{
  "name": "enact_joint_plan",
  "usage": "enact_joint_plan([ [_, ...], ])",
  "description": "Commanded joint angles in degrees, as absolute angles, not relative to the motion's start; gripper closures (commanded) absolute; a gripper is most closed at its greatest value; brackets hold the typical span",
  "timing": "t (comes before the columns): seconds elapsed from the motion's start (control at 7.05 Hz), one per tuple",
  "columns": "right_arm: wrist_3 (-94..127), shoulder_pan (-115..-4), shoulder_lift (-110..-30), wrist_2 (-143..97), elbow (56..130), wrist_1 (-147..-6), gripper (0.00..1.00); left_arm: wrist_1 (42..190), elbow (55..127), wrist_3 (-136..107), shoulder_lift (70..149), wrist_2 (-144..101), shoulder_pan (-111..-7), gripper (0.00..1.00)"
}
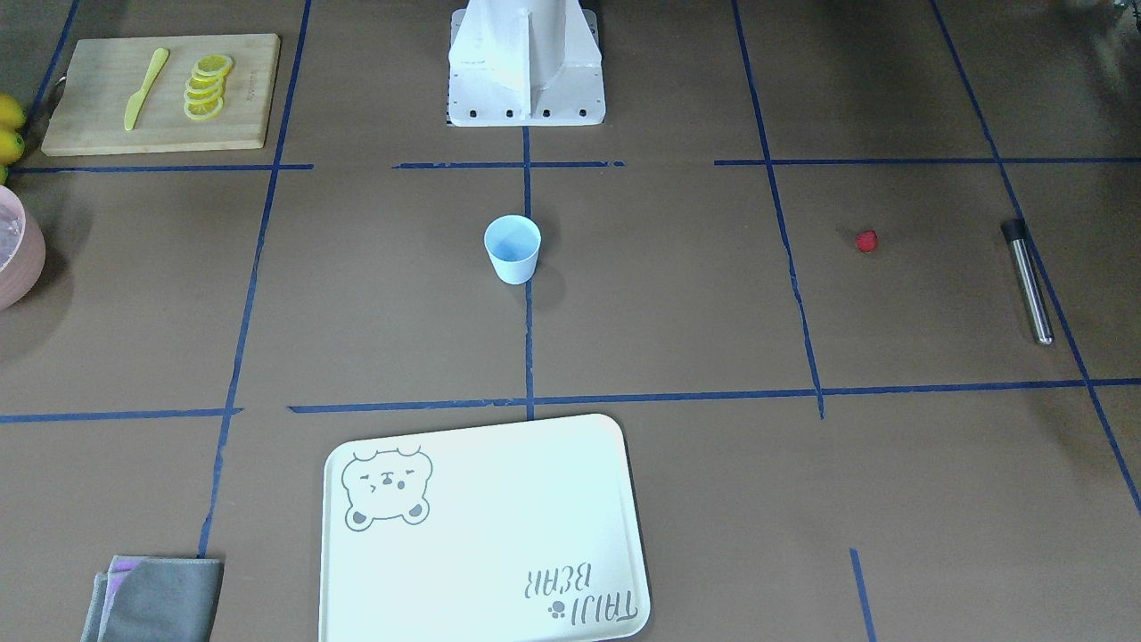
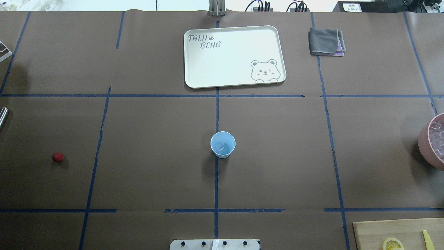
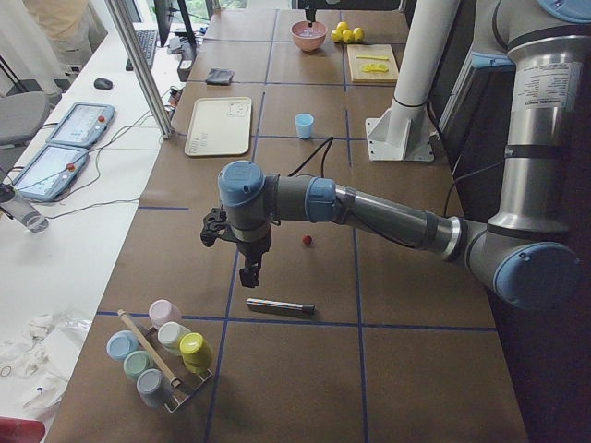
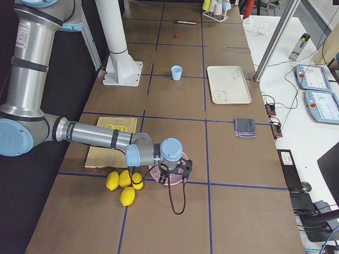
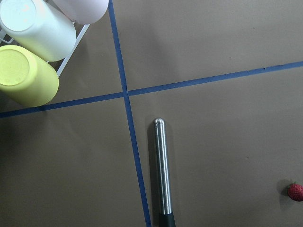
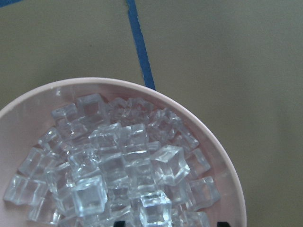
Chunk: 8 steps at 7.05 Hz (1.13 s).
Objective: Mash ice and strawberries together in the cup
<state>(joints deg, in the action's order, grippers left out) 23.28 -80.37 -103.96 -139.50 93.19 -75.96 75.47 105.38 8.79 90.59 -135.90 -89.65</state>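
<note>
The pale blue cup (image 2: pixel 222 144) stands upright at the table's middle, and a clear chunk of ice (image 2: pixel 220 147) lies in it. One red strawberry (image 2: pixel 58 157) rests on the table far to my left, also low right in the left wrist view (image 5: pixel 295 191). My left gripper (image 3: pixel 249 275) hangs over the table near a steel rod (image 5: pixel 162 175); I cannot tell its state. My right gripper (image 6: pixel 169 223) hovers over a pink bowl (image 6: pixel 227 179) heaped with several ice cubes (image 6: pixel 128 161). Its two dark tips stand apart at the frame's bottom edge, open.
A white bear tray (image 2: pixel 194 74) and a folded grey cloth (image 2: pixel 326 41) lie at the far side. A wooden board (image 1: pixel 89 125) carries lemon slices (image 1: pixel 206 86) and a yellow knife (image 1: pixel 145 87). Lemons (image 4: pixel 124 185) sit beside the bowl. A rack of coloured cups (image 3: pixel 162 351) stands at my left end.
</note>
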Motion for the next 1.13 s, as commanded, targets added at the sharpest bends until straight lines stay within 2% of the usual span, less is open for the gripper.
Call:
enact_joint_plan([
  [0.0,23.4,-80.3,-103.3,-139.5,92.2,-75.9,0.29,75.5,105.4,8.8,90.6,-135.9,-89.6,0.0],
  [0.99,23.5,-78.8,-102.9,-139.7,91.5,-75.9,0.31,75.5,105.4,8.8,90.6,-135.9,-89.6,0.0],
])
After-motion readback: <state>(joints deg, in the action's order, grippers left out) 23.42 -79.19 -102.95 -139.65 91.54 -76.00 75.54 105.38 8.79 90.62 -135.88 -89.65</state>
